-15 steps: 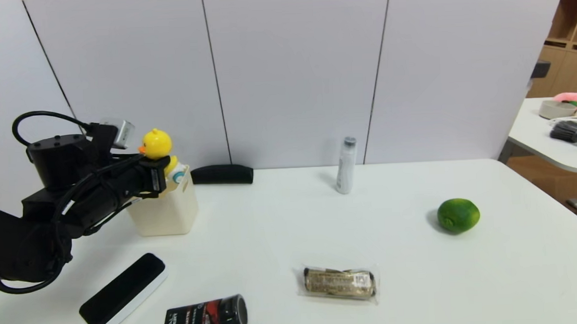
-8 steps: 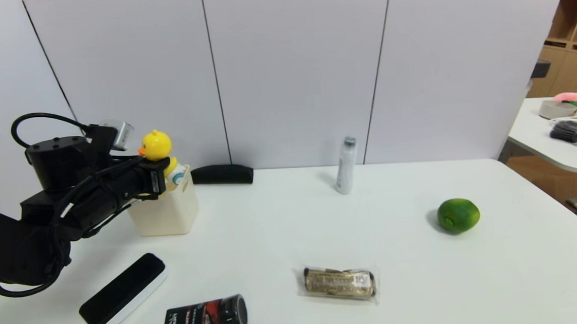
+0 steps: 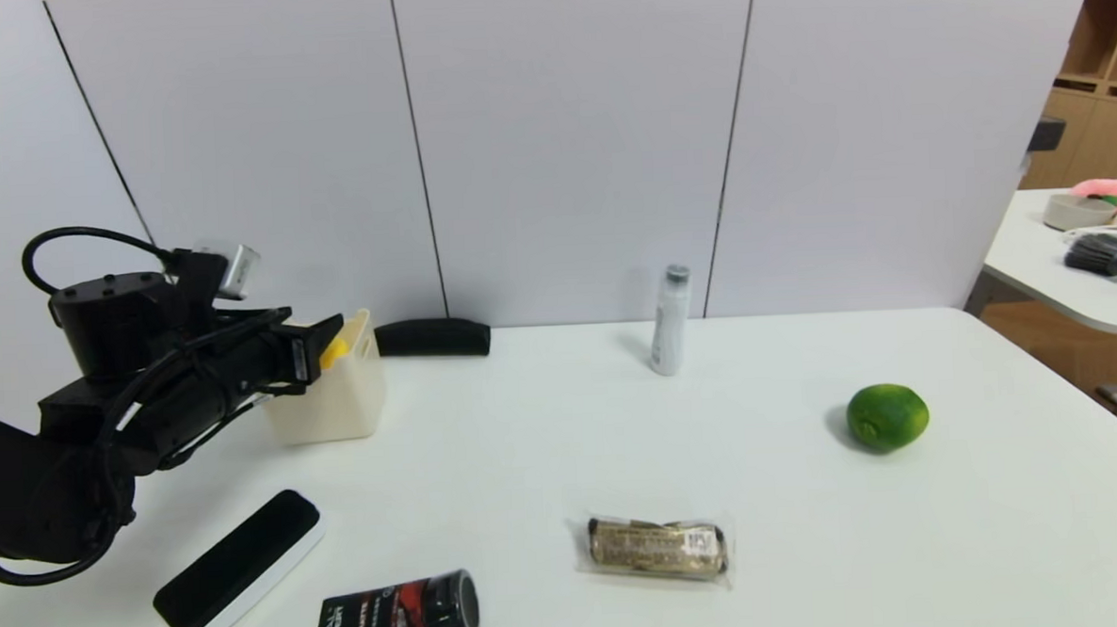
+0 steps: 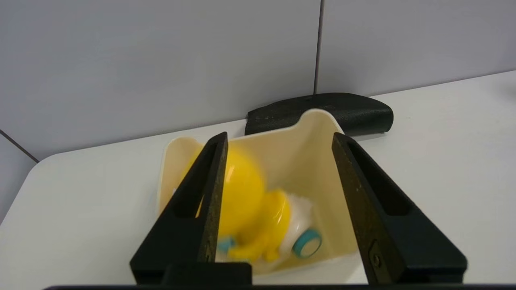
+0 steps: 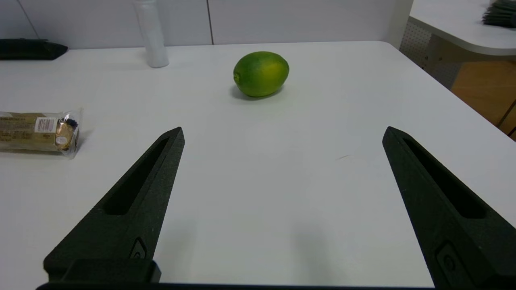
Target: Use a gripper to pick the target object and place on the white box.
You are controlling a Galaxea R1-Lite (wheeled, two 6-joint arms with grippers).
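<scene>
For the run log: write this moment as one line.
left gripper: open, over box | duck: inside box, released | right gripper: open, idle near lime

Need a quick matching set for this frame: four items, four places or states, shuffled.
1. duck toy
2. left pincer
3. lime
4. right pincer

A. open over bare table, near the lime
B. open above the white box
C. lying inside the white box
D. on the table's right side

Pairs: 1-C, 2-B, 3-D, 4-A
</scene>
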